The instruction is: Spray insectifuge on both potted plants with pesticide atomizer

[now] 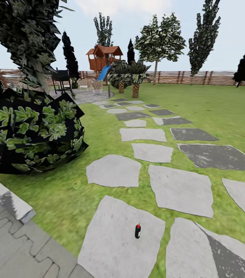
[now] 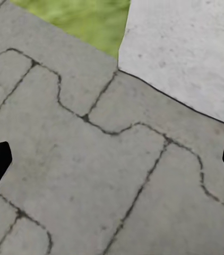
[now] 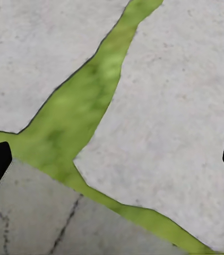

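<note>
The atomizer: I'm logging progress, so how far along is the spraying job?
Nothing looks done. The pesticide atomizer stands upright on a stepping stone, ungrasped. Both wrist views show fingertips spread wide over bare paving, holding nothing. Left: pick it up, find both potted plants, spray them.

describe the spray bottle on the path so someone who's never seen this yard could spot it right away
A trail of grey stepping stones runs across the lawn toward the playhouse. On the nearest big slab, the pesticide atomizer stands upright. It is a slim dark bottle with a red top, the sole object on the stones.
</note>
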Motion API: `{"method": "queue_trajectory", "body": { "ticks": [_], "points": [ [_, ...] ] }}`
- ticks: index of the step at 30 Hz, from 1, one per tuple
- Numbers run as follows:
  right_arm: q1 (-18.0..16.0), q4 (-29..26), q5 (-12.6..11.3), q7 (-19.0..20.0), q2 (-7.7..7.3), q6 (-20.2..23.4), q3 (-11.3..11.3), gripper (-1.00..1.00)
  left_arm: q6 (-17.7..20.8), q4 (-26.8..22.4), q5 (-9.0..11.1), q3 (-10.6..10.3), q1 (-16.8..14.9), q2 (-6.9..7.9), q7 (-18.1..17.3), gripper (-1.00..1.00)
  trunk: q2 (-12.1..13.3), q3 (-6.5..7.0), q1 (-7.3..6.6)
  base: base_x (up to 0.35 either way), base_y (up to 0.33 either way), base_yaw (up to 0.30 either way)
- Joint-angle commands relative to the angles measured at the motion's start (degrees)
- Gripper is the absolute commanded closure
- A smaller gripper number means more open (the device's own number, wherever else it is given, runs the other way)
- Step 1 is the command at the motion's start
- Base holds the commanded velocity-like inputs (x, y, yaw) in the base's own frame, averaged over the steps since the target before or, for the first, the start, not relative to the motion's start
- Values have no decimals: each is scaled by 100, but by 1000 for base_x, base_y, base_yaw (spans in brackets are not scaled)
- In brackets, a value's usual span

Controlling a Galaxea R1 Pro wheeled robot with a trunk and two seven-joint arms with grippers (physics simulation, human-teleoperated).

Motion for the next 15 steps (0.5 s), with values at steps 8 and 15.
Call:
{"method": "queue_trajectory", "body": {
  "ticks": [8, 15],
  "points": [
    [-4, 4, 2, 6, 0, -19, -2, -100, -17, 4, 38, -6, -1, 1, -5, -100, -2, -5, 0, 52, 115, -300],
    [-4, 4, 2, 6, 0, -18, -2, -100, -17, 4, 38, -6, -1, 1, -5, -100, -2, -5, 0, 2, 4, -300]
  ]
}}
